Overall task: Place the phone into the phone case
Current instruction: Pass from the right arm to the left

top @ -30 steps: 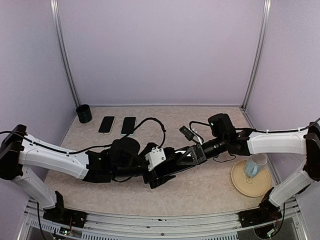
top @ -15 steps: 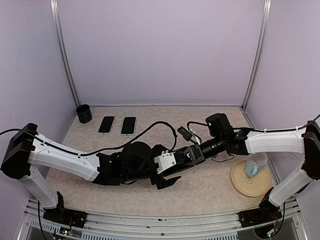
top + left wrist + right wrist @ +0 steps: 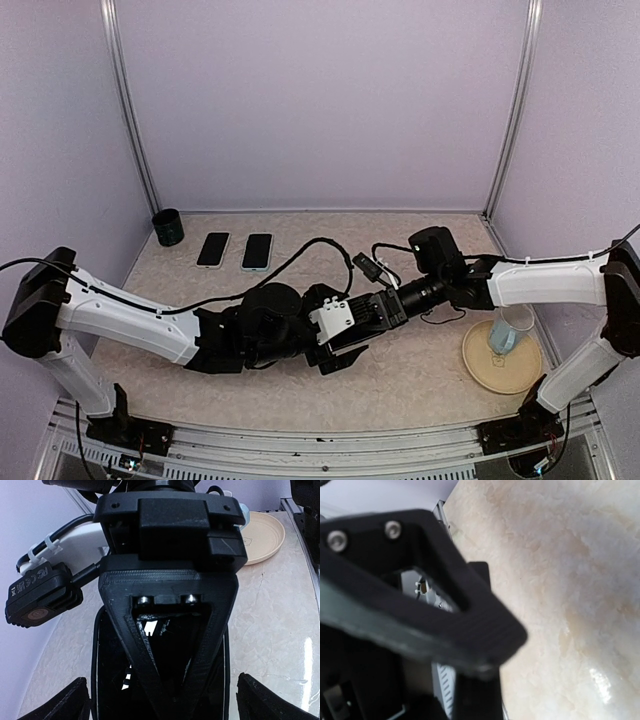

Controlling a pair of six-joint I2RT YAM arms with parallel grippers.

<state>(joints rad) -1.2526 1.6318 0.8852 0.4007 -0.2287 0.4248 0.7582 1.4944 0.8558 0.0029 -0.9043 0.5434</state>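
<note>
The left gripper (image 3: 345, 348), fingers spread wide, meets the right gripper (image 3: 370, 314), whose grip cannot be told, over a flat black object (image 3: 107, 672).

The beige marbled table (image 3: 420, 385) carries a black cup (image 3: 168, 227) at the far left, 2 phones (image 3: 213, 249) side by side near it, and a tan plate (image 3: 478, 362) at right.

You can't tell phone from case in the black slab (image 3: 107, 672) — the right gripper (image 3: 169, 695) covers its middle, the bottom edge crops it, and its finger (image 3: 420, 615) is blurred close-up.
</note>
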